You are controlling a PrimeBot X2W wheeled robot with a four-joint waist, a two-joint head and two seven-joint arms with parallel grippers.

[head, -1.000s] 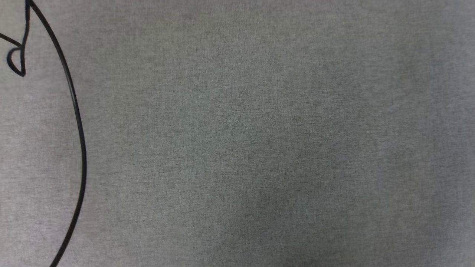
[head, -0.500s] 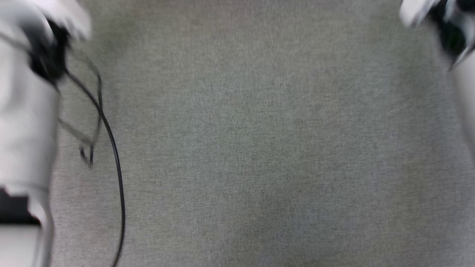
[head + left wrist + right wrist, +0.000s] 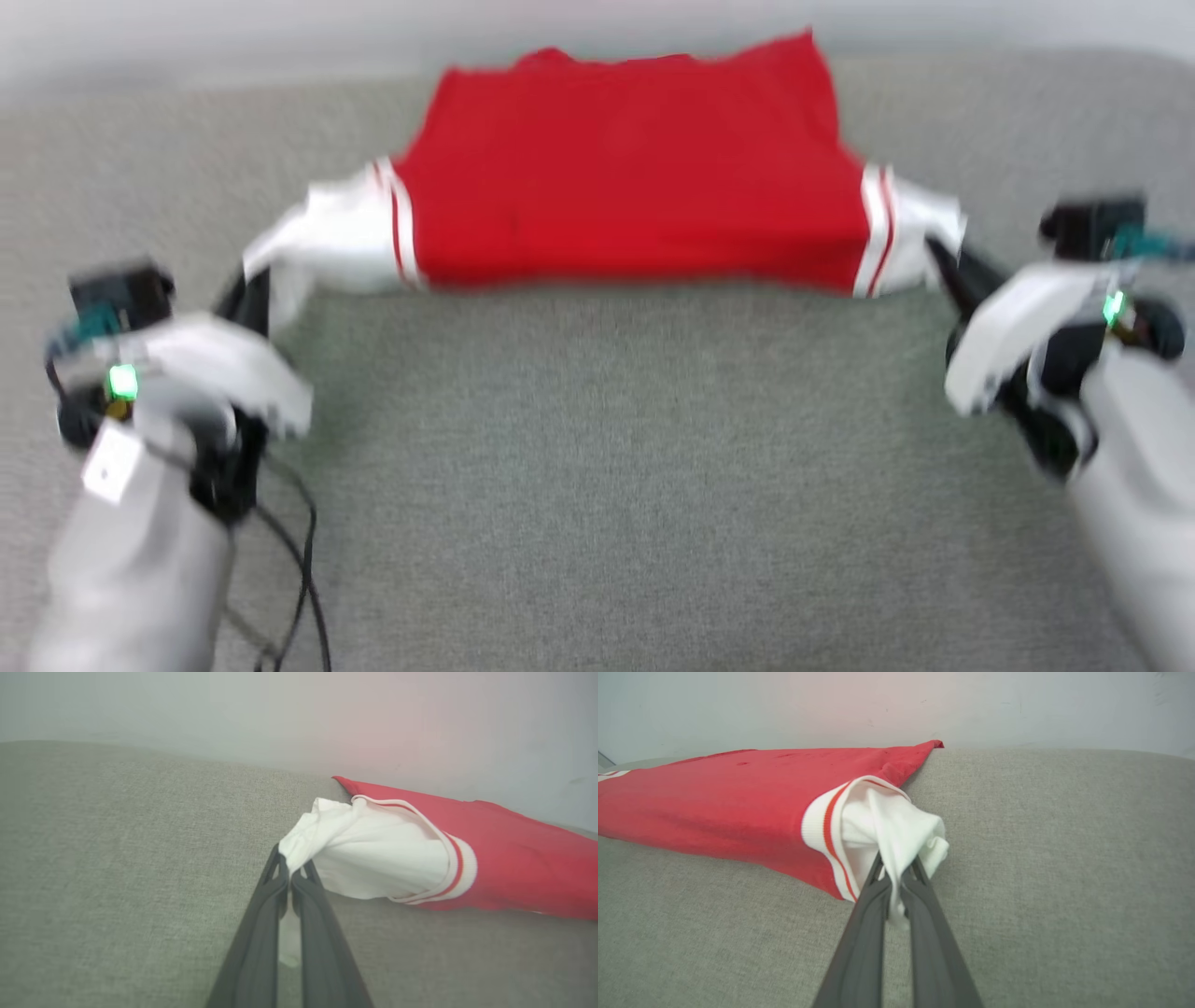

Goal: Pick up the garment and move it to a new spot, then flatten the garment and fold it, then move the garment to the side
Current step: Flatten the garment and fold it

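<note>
Head view showed left gripper [image 3: 250, 289] and right gripper [image 3: 936, 254] clamped on sleeves [image 3: 327, 238] of the garment [image 3: 635, 159]; pulling evenly apart, I judged, would flatten it.

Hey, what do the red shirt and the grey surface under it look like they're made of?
The red shirt: soft matte knit, likely cotton; it bunches where pinched, trim looks ribbed. The grey surface: matte woven fabric, heathered, fine weave visible.
</note>
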